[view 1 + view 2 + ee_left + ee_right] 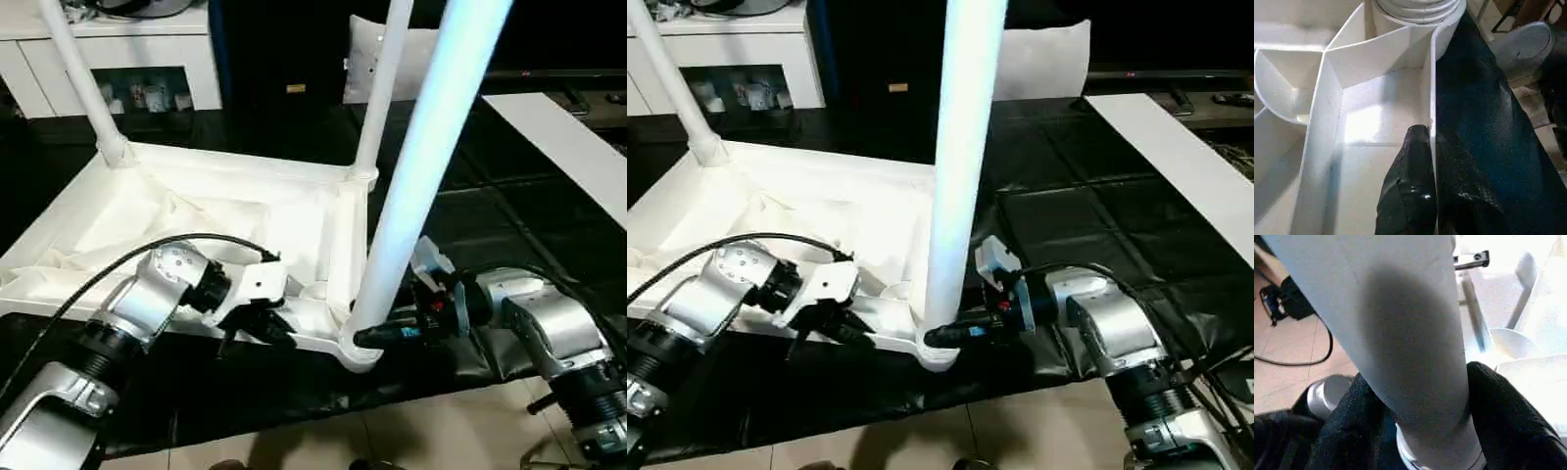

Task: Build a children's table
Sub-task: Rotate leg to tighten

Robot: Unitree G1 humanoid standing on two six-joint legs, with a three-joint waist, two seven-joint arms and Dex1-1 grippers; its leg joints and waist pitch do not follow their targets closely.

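Observation:
The white tabletop (196,215) lies upside down on a black sheet, rim up. Three white legs stand in its corner sockets: the far left leg (78,78), the far right leg (382,88) and the near right leg (421,166). My left gripper (265,328) is shut on the near rim (1432,98), one finger (1410,186) inside the wall and the other outside. At the base of the near right leg (1400,333), my right gripper (377,336) has a black finger (1503,411) pressed on each side, just above the socket.
A flat white board strip (568,147) lies on the black sheet (490,215) at the right. A grey-white pillow-like bag (1048,59) leans at the back, and a white cabinet (118,49) stands at the back left. Tiled floor (392,441) runs along the sheet's near edge.

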